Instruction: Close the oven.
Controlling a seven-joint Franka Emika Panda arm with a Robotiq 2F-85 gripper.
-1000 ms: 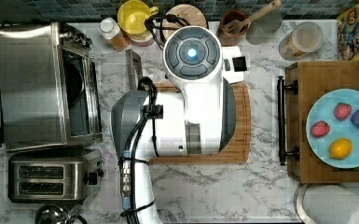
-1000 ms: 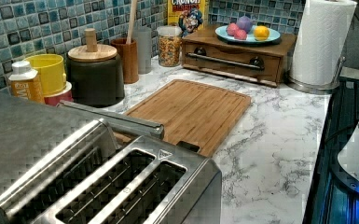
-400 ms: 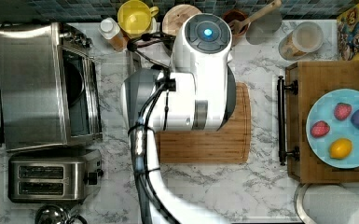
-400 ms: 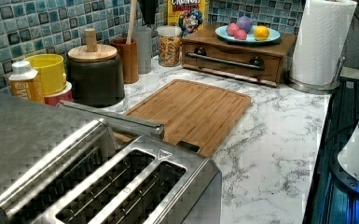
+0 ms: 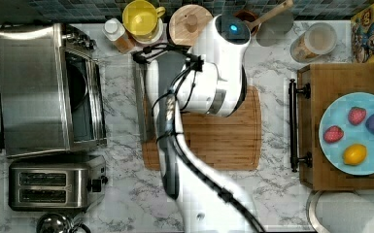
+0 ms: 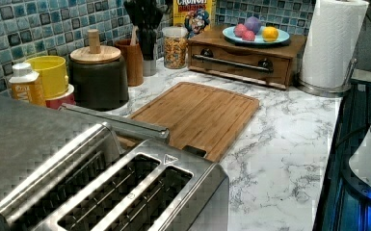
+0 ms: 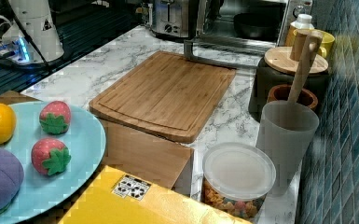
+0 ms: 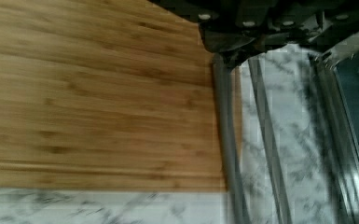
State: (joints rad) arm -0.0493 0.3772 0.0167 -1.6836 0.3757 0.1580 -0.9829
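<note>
The oven [image 5: 29, 90] is a steel box at the top view's left, and its glass door [image 5: 121, 104] lies folded down flat over the marble. The door's long bar handle [image 5: 140, 107] runs along the left edge of the cutting board [image 5: 213, 141]. My white arm [image 5: 209, 73] reaches over the board and hides my gripper in the top view. In the left view my gripper [image 6: 145, 29] hangs as a dark shape beside the utensil pot. In the wrist view the gripper [image 8: 235, 53] sits just over the bar [image 8: 226, 140].
A two-slot toaster [image 5: 53, 184] stands beside the oven. A bottle [image 5: 116, 34], yellow cup [image 5: 141, 19], lidded dark jar [image 5: 189, 24] and utensil pot [image 6: 134, 60] line the tiled wall. A wooden drawer box [image 5: 345, 82] with a fruit plate [image 5: 359, 133] stands at the top view's right.
My arm has swung toward the tiled wall. The gripper has come down into the left view, beside the utensil pot. The door has stayed down.
</note>
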